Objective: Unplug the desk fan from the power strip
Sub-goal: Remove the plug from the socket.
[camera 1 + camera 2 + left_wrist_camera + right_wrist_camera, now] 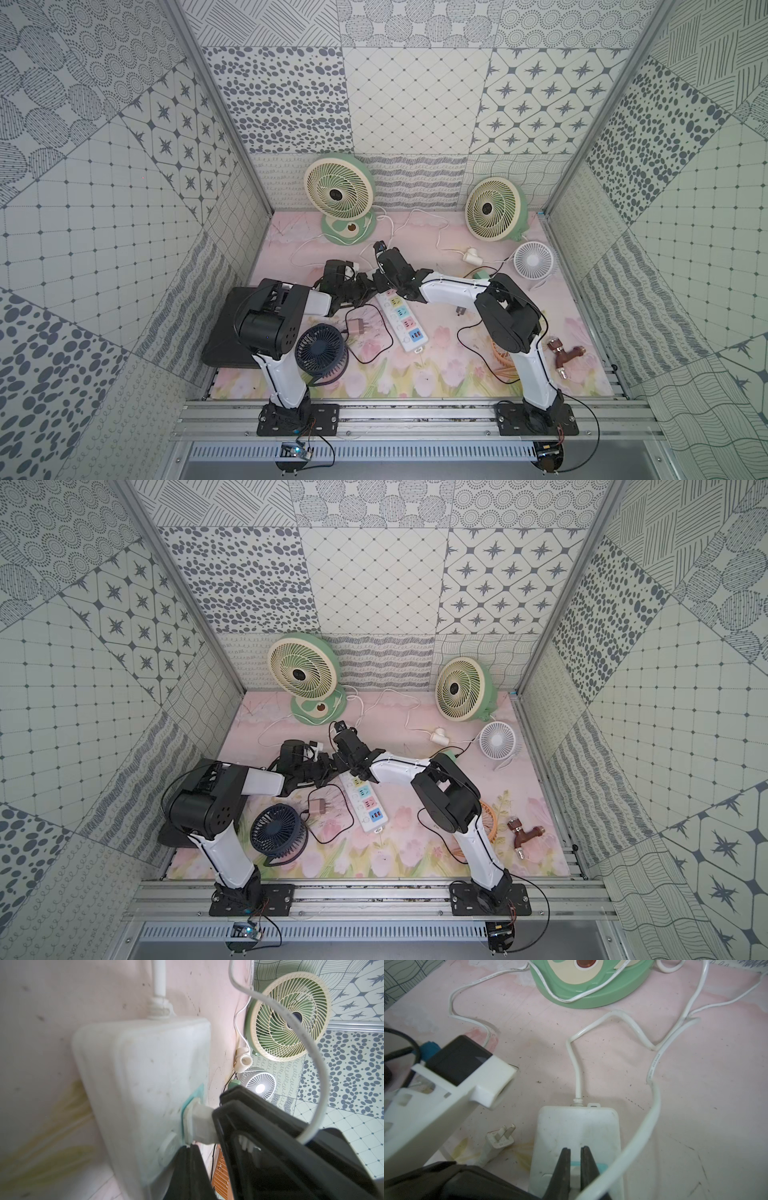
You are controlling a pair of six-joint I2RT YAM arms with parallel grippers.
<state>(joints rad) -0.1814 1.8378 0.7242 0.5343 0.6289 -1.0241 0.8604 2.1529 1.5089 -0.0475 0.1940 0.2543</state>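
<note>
The white power strip (406, 330) (368, 808) lies mid-table. Its cord end shows in the right wrist view (577, 1126). A white plug (199, 1124) (575, 1174) sits in the teal socket at that end. My right gripper (576, 1159) (383, 289) is shut on this plug. The plug's white cord (652, 1105) (311, 1053) loops off toward the back. Two green desk fans (338, 195) (494, 208) stand there; I cannot trace which one it feeds. My left gripper (188, 1159) (368, 286) is shut, its tips against the strip's face beside the plug.
A loose two-prong plug (500, 1138) lies beside the strip. A navy fan (321, 353), pink adapter (356, 326) and black box (232, 328) sit front left. A small white fan (533, 259), white adapter (471, 255), orange grille (503, 357) and brown tap (565, 355) are on the right.
</note>
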